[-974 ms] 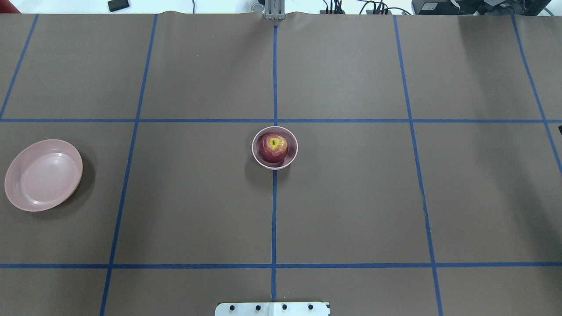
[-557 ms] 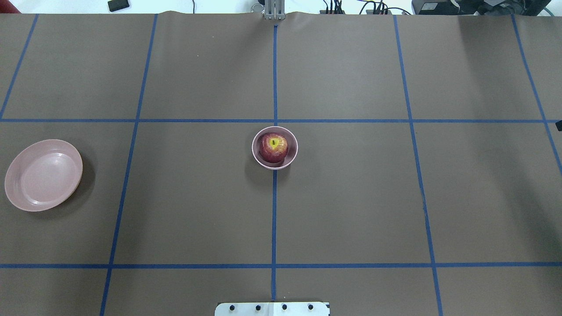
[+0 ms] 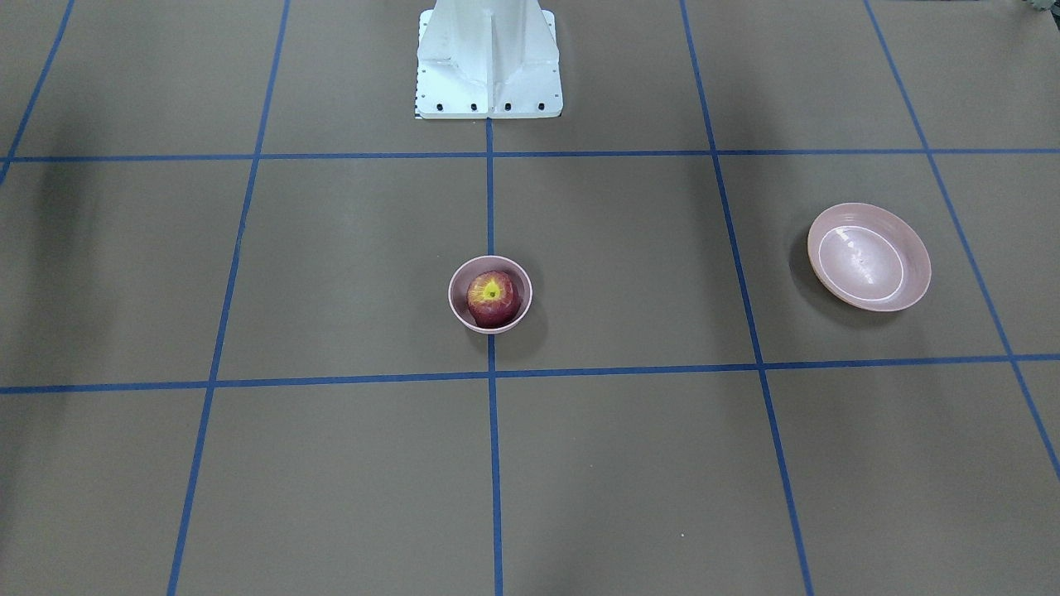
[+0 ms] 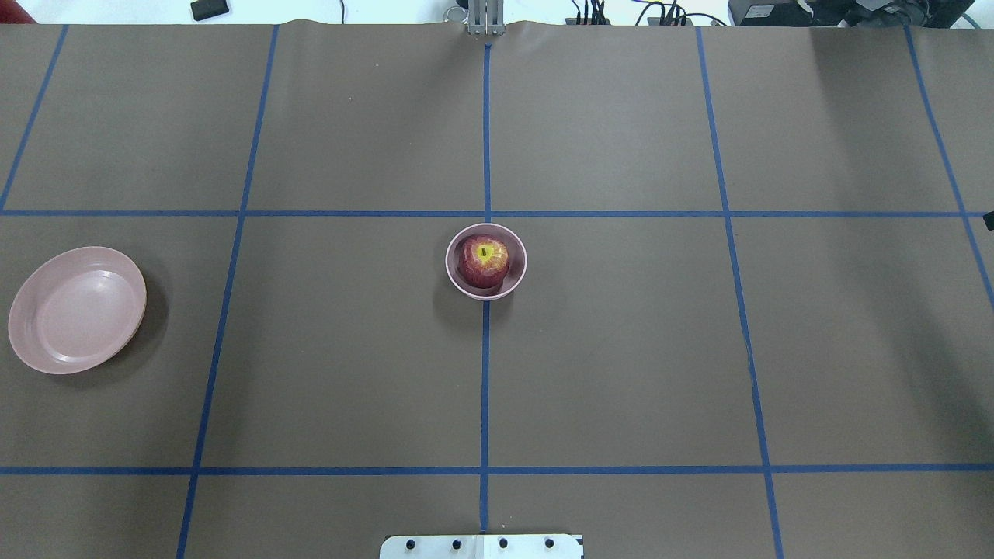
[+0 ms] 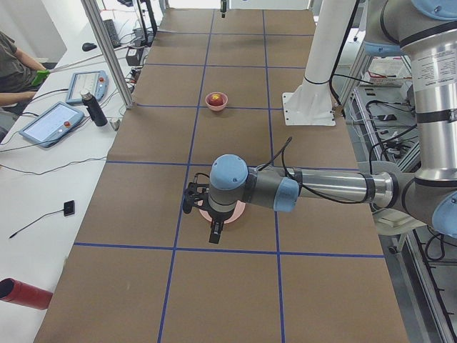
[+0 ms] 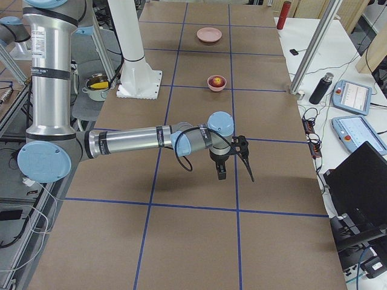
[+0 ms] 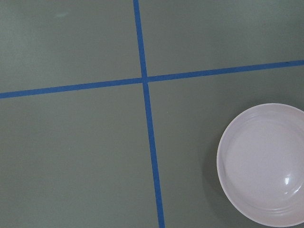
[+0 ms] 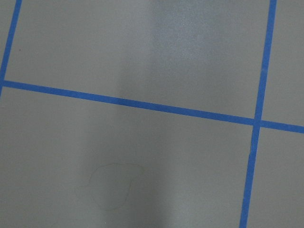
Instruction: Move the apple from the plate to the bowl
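The dark red apple (image 4: 483,261) sits in the small deep pink bowl (image 4: 449,264) at the table's middle; apple (image 3: 493,298) and bowl (image 3: 454,296) also show in the front view. The wide pink plate (image 4: 78,310) is empty at the table's left end, and it shows in the front view (image 3: 869,257) and the left wrist view (image 7: 266,166). My left gripper (image 5: 216,230) hangs over the plate; it shows only in the side view, and it is open. My right gripper (image 6: 234,166) hangs over bare table far from the bowl; it is open.
The white robot base (image 3: 489,58) stands at the table's near middle. A side bench holds tablets and a dark bottle (image 5: 93,108). A red cylinder (image 5: 25,294) lies off the table's left end. Blue tape lines grid the brown table.
A small dark sliver at the overhead view's right edge has crept slightly upward. Apple, bowl and plate have not moved.
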